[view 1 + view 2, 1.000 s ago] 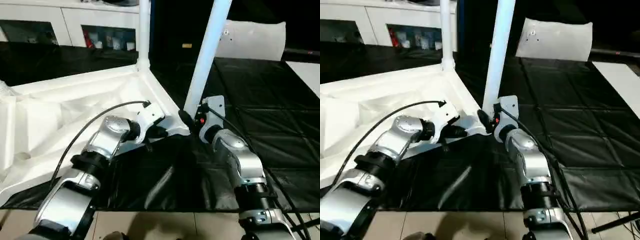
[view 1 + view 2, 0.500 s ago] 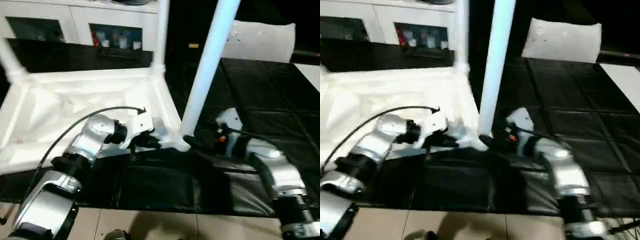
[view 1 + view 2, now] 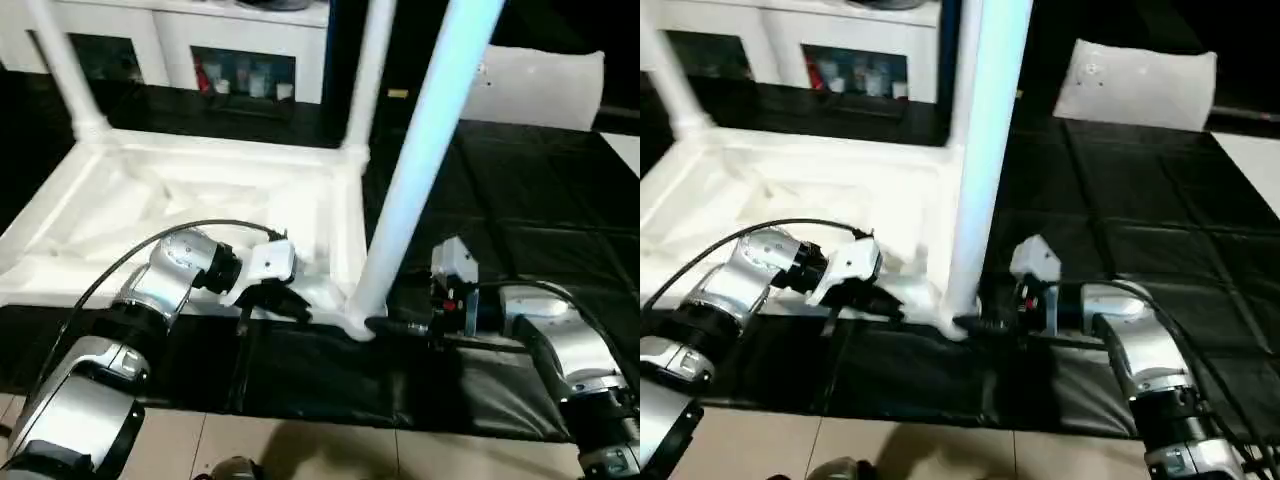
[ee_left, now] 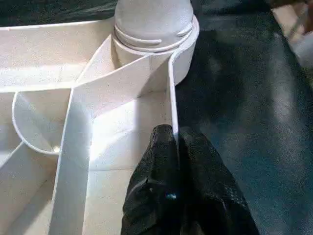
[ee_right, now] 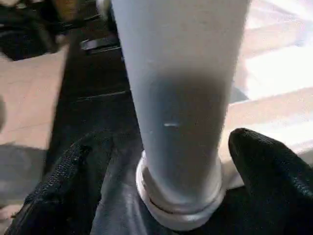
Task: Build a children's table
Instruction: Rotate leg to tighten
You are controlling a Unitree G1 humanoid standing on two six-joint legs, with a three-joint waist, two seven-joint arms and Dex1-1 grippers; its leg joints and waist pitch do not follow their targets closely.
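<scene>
From the head views, the upturned tabletop lies ribbed side up on the black mat, with three legs seen standing in its corner sockets: the near leg, a far leg and another far leg. The left tool rests at the tabletop's near edge, likely to steady the piece, while the right tool sits at the base of the near leg, probably to seat it. A white cabinet stands behind, and a white board lies well apart on the mat; neither blocks the work. In the left wrist view, the left tool is pressed together, pinching the tabletop's thin rim wall just beside the corner socket, which fits a bracing hold. In the right wrist view, the right tool is spread wide, its fingers on either side of the leg's base and apart from it, so the leg stands ungripped in its socket collar.
</scene>
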